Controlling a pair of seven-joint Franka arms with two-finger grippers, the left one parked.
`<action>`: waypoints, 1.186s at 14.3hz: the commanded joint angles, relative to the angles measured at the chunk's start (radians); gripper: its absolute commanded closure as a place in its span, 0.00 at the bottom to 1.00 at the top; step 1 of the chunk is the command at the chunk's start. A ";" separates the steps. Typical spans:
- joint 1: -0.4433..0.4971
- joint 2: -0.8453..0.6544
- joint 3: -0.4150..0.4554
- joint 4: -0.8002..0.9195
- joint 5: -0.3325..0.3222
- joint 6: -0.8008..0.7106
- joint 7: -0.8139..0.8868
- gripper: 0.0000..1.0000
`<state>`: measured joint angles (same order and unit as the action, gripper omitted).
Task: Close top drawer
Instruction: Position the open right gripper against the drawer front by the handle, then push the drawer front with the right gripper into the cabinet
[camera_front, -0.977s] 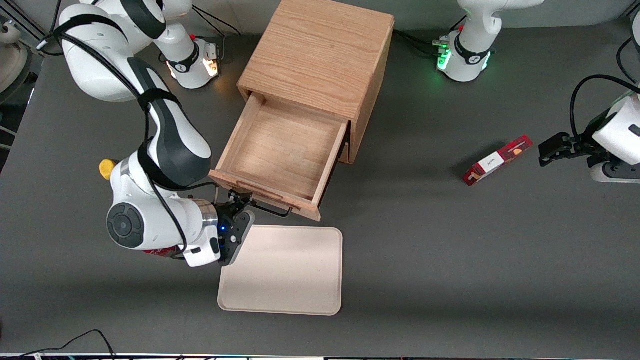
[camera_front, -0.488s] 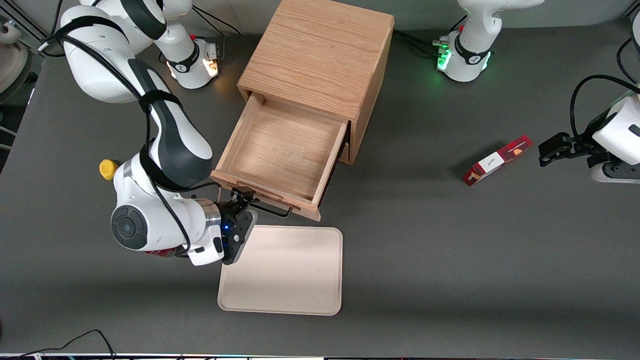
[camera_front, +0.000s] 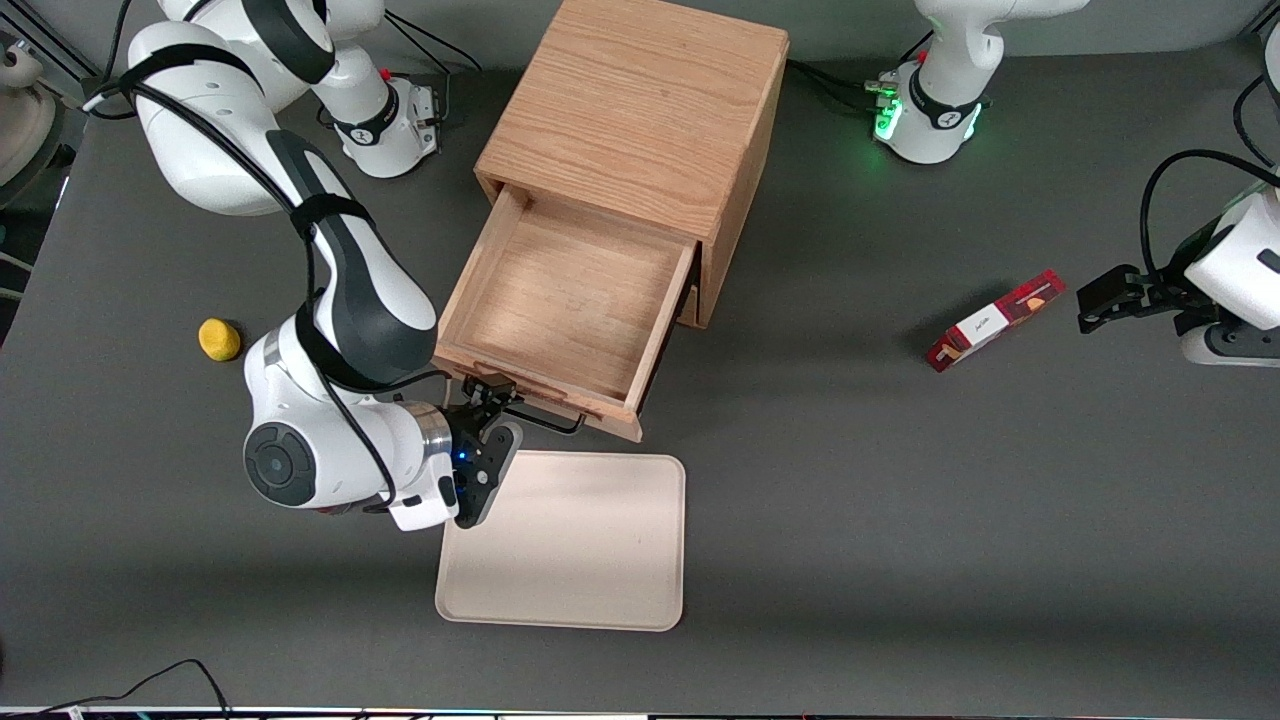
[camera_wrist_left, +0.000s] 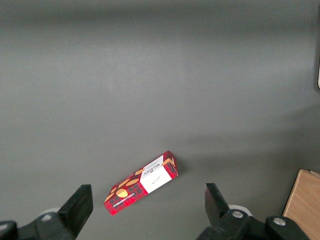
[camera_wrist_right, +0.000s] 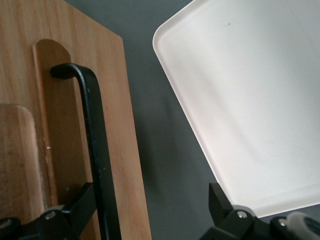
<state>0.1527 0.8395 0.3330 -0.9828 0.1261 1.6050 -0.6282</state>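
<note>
While the top drawer (camera_front: 570, 305) sits pulled well out at frame centre, gripper (camera_front: 493, 397) is spread open astride its handle (camera_wrist_right: 95, 145) at the drawer's front face, so an off-axis push could skew and jam it.

A red plaid snack box (camera_wrist_left: 141, 189) is lying flat on the grey table (camera_wrist_left: 150, 80), its long side running at a slant, while a corner of light wood (camera_wrist_left: 304, 205) is showing at the frame's edge, well apart from it
</note>
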 joint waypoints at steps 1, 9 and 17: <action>0.008 -0.013 -0.002 -0.020 0.010 0.000 0.021 0.00; 0.010 -0.054 0.050 -0.086 0.014 0.001 0.070 0.00; -0.008 -0.212 0.083 -0.356 0.024 0.107 0.070 0.00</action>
<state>0.1622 0.7221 0.4029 -1.1965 0.1261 1.6677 -0.5758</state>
